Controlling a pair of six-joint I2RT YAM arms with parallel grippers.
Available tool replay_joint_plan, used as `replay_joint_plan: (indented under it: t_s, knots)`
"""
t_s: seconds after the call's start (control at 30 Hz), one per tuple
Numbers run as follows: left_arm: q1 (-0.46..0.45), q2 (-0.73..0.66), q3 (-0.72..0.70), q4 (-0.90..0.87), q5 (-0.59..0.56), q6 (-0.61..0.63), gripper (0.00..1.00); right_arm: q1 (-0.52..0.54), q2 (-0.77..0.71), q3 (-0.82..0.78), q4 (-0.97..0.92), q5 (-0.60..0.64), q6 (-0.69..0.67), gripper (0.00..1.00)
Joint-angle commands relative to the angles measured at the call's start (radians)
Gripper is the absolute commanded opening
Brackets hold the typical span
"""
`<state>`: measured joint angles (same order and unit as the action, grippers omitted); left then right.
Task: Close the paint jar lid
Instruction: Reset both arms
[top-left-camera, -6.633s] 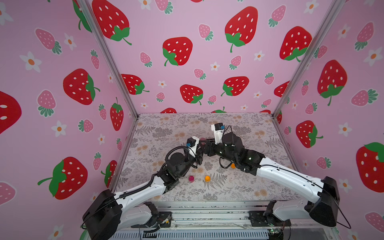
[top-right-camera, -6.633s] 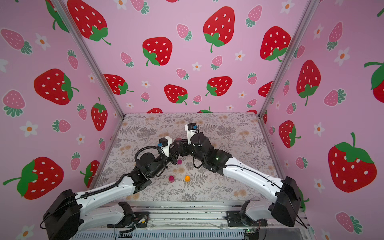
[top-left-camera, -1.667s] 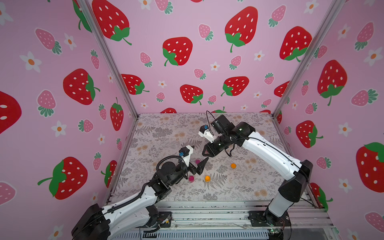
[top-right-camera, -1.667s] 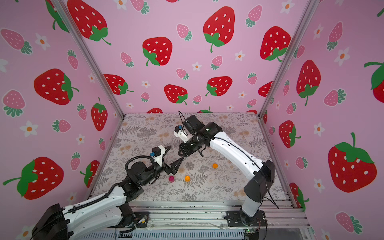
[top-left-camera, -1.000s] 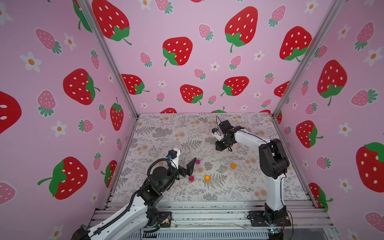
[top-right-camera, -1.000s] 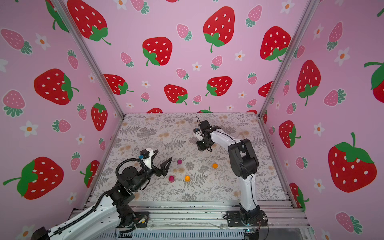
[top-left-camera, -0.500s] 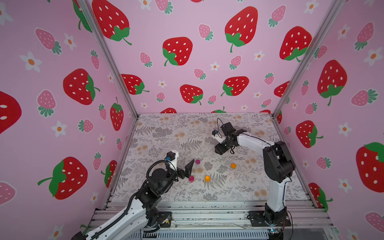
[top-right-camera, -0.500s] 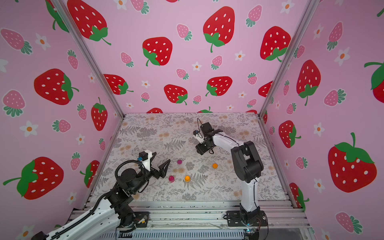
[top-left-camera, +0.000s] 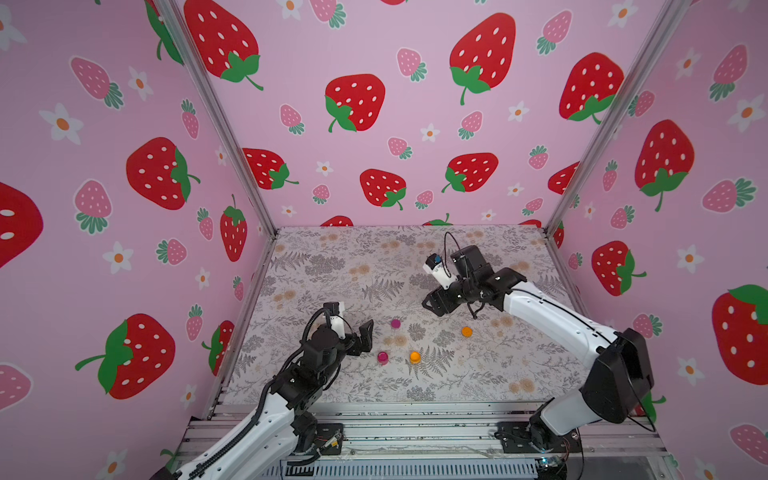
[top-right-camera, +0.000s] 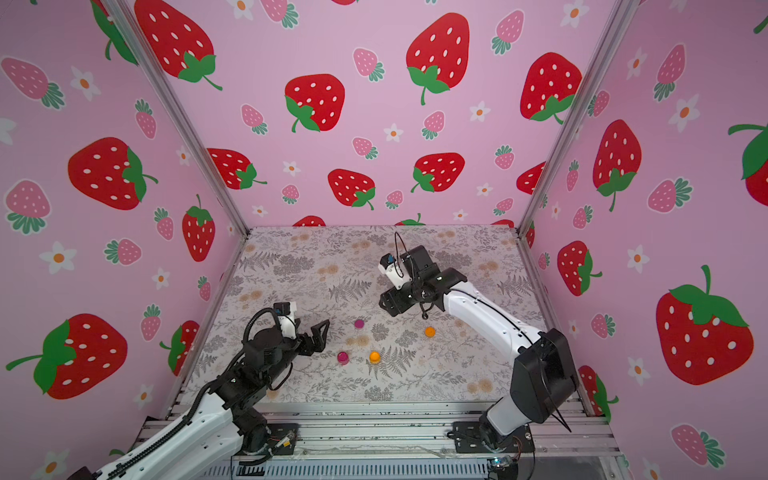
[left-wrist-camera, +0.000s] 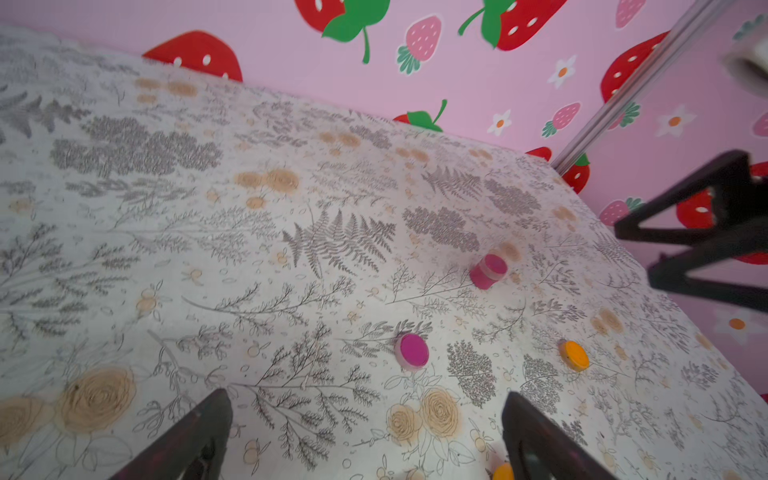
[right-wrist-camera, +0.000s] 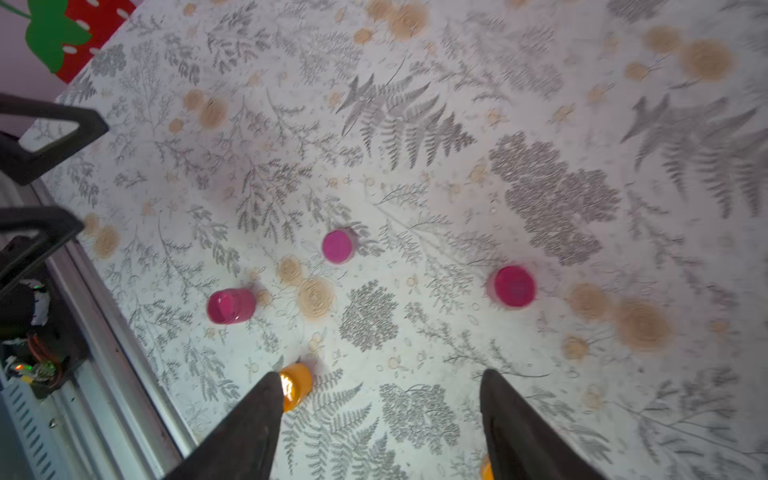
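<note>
The paint jar (left-wrist-camera: 482, 279) is a tiny deep magenta pot standing upright on the floral mat. The lid (right-wrist-camera: 514, 286) sits on top of it, a slightly paler pink cap (left-wrist-camera: 495, 263) as wide as the pot. In both top views the jar is hidden under the right arm's wrist. My right gripper (right-wrist-camera: 378, 374) is open and holds nothing; the jar stands apart, ahead of its fingertips. It hovers over mid-table (top-left-camera: 430, 303) (top-right-camera: 386, 305). My left gripper (left-wrist-camera: 365, 395) is wide open and empty, near the front left (top-left-camera: 363, 336) (top-right-camera: 320, 332), well short of the jar.
An open pink pot (top-left-camera: 382, 357) (right-wrist-camera: 230, 305) stands just right of my left gripper. A low round piece with a purplish-magenta top (top-left-camera: 395, 323) (left-wrist-camera: 411, 351) lies behind it. An orange pot and a low, flat orange lid sit toward the front middle. Patterned walls enclose three sides.
The right gripper's jaws have opened, and its arm has swung its elbow out to the right while the gripper stayed over the same spot. The left arm has drawn back and down.
</note>
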<state>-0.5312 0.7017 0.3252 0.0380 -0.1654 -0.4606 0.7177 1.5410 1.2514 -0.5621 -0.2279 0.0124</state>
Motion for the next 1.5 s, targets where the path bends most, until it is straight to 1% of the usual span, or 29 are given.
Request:
replay_joint_plan:
  t_s: [0.0,0.07,0.2,0.33,0.4,0.47,0.53,0.57,0.6,0.67,0.73,0.77,0.83,0.87,0.93,0.97,1.0,1.03,1.13,1.17,1.23,1.27,1.3,1.33,1.37,1.4,1.47]
  knots:
    - [0.044,0.059,0.071,-0.1,0.077,-0.11,0.99,0.097,-0.008,-0.046,-0.035,0.021,0.093,0.75]
    - [0.058,0.095,0.085,-0.125,0.094,-0.132,0.99,0.135,-0.002,-0.072,-0.028,0.059,0.133,0.74]
    - [0.06,0.122,0.1,-0.155,0.133,-0.136,1.0,0.16,-0.014,-0.14,0.025,0.064,0.213,0.74]
    - [0.06,0.109,0.103,-0.19,0.116,-0.137,0.99,0.163,-0.059,-0.199,0.056,0.106,0.257,0.75]
    - [0.06,0.09,0.096,-0.176,0.119,-0.124,0.99,0.161,-0.115,-0.246,0.087,0.187,0.271,0.77]
    - [0.06,0.066,0.094,-0.16,0.087,-0.106,0.99,0.155,-0.178,-0.285,0.111,0.315,0.273,0.82]
    - [0.061,0.04,0.103,-0.155,0.011,-0.072,0.99,0.136,-0.252,-0.318,0.13,0.453,0.26,0.88]
    - [0.063,0.03,0.109,-0.155,-0.029,-0.056,0.99,0.121,-0.282,-0.338,0.147,0.502,0.249,0.92]
    - [0.069,0.023,0.117,-0.149,-0.065,-0.033,0.99,0.093,-0.319,-0.366,0.18,0.543,0.232,0.95]
    - [0.094,0.019,0.121,-0.122,-0.124,0.007,0.99,-0.002,-0.387,-0.419,0.243,0.548,0.22,0.97]
    - [0.141,0.03,0.11,-0.071,-0.189,0.044,0.99,-0.122,-0.453,-0.474,0.312,0.563,0.228,0.99]
    - [0.164,0.038,0.101,-0.04,-0.219,0.067,0.99,-0.175,-0.477,-0.503,0.358,0.566,0.223,0.99]
    - [0.208,0.059,0.057,0.071,-0.289,0.124,0.99,-0.301,-0.515,-0.57,0.47,0.567,0.227,0.99]
    - [0.23,0.071,0.035,0.132,-0.302,0.156,0.99,-0.348,-0.52,-0.601,0.523,0.569,0.217,0.99]
    - [0.276,0.12,-0.015,0.261,-0.339,0.219,0.99,-0.435,-0.495,-0.683,0.685,0.617,0.187,0.99]
    - [0.3,0.145,-0.023,0.31,-0.36,0.222,0.99,-0.474,-0.469,-0.705,0.742,0.622,0.179,0.99]
    - [0.331,0.163,-0.014,0.306,-0.342,0.238,0.99,-0.514,-0.434,-0.725,0.795,0.624,0.175,0.99]
    - [0.359,0.182,-0.016,0.342,-0.297,0.277,0.99,-0.547,-0.397,-0.742,0.847,0.622,0.167,0.99]
    - [0.407,0.275,-0.059,0.494,-0.248,0.326,0.99,-0.613,-0.274,-0.772,0.972,0.623,0.166,0.99]
    - [0.419,0.307,-0.067,0.515,-0.239,0.328,0.99,-0.624,-0.244,-0.792,1.032,0.619,0.161,0.99]
    - [0.437,0.379,-0.086,0.574,-0.189,0.362,0.99,-0.641,-0.17,-0.846,1.219,0.602,0.139,0.99]
    - [0.442,0.414,-0.092,0.628,-0.186,0.371,0.99,-0.643,-0.158,-0.843,1.247,0.6,0.125,0.99]
    - [0.444,0.426,-0.077,0.613,-0.165,0.386,0.99,-0.644,-0.152,-0.835,1.243,0.564,0.103,0.99]
    - [0.455,0.449,-0.077,0.653,-0.124,0.399,0.99,-0.646,-0.127,-0.834,1.282,0.562,0.076,0.99]
    - [0.465,0.48,-0.081,0.707,-0.113,0.393,0.99,-0.646,-0.098,-0.839,1.325,0.56,0.067,0.99]
    - [0.477,0.507,-0.07,0.719,-0.117,0.377,0.99,-0.65,-0.053,-0.847,1.39,0.557,0.062,0.99]
    - [0.514,0.566,-0.039,0.744,-0.082,0.355,0.99,-0.653,0.035,-0.852,1.467,0.545,0.06,0.99]
